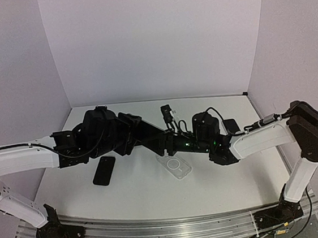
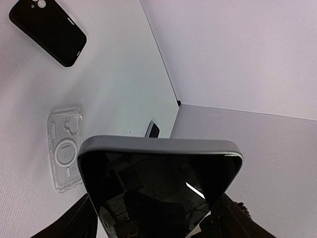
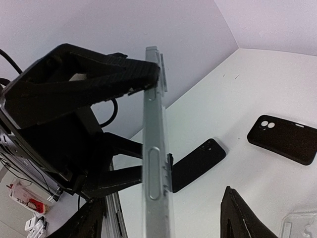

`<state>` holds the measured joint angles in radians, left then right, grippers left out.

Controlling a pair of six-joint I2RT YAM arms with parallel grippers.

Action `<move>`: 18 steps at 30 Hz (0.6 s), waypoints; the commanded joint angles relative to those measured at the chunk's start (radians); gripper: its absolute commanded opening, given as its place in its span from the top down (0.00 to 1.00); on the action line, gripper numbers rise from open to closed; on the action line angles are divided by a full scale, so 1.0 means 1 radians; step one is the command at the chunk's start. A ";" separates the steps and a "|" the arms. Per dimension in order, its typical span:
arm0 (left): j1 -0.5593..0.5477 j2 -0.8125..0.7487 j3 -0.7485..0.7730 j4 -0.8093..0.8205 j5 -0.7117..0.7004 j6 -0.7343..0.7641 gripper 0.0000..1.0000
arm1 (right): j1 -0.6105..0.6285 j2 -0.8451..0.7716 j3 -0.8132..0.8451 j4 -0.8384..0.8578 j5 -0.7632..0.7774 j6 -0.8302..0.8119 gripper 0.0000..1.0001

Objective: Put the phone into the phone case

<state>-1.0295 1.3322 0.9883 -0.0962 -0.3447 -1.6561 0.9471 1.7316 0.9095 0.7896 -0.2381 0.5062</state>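
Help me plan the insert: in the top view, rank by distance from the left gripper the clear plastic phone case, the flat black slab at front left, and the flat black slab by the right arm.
1. Clear plastic phone case and front-left flat black slab: both on the near side of the left gripper, too close to call.
2. Right-side flat black slab: farthest.

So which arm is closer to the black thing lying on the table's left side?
Left. The left arm runs right beside the black thing; the right arm is farther off, reaching in from the right side.
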 commanded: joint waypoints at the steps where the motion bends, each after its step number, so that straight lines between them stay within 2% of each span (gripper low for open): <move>1: -0.004 -0.046 -0.002 0.080 -0.016 -0.039 1.00 | 0.028 0.022 0.057 0.086 -0.018 -0.004 0.35; 4: -0.004 -0.047 -0.002 0.076 -0.014 -0.046 1.00 | 0.037 0.027 0.057 0.096 0.001 -0.007 0.44; 11: -0.004 -0.046 -0.010 0.073 -0.007 -0.069 1.00 | 0.058 0.043 0.069 0.109 0.028 0.006 0.71; 15: -0.004 -0.051 -0.015 0.057 -0.011 -0.079 1.00 | 0.075 0.034 0.053 0.113 0.093 0.003 0.99; 18: -0.004 -0.057 -0.026 0.046 -0.012 -0.079 1.00 | 0.077 0.026 0.036 0.121 0.149 0.008 1.00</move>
<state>-1.0298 1.3190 0.9649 -0.1100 -0.3409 -1.7191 0.9962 1.7686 0.9367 0.8276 -0.1491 0.4824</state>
